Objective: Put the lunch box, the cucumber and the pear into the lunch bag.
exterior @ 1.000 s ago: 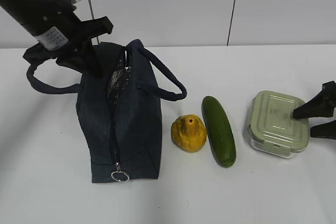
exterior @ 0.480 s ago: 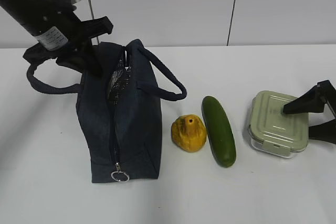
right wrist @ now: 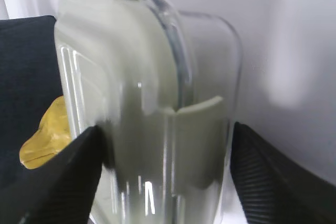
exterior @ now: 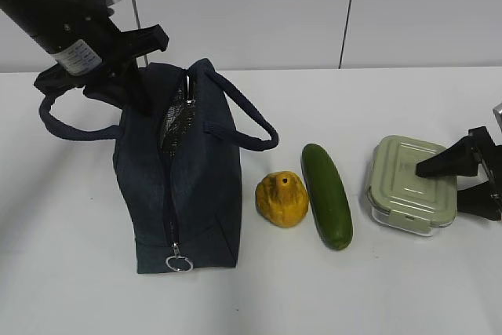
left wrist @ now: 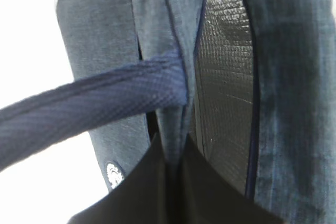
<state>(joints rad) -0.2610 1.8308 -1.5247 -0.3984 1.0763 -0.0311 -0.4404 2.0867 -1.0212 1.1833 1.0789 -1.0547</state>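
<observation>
Lunch box (exterior: 413,183) on counter (exterior: 259,296), 3 o'clock of cucumber (exterior: 327,195); pear (exterior: 281,198) between cucumber and lunch bag (exterior: 179,186). Step: first pick. Your right pincer (exterior: 461,180) open, fingers straddling box, not clamped. Left pincer (exterior: 125,84) pinched shut on bag's rim, holding mouth open. Next: close on box walls, lift, carry toward 9 o'clock.

White table (exterior: 408,288), apparently paneled wall (exterior: 259,13)

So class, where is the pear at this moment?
In the exterior view the pear sits on the table between the lunch bag and the cucumber.
</observation>
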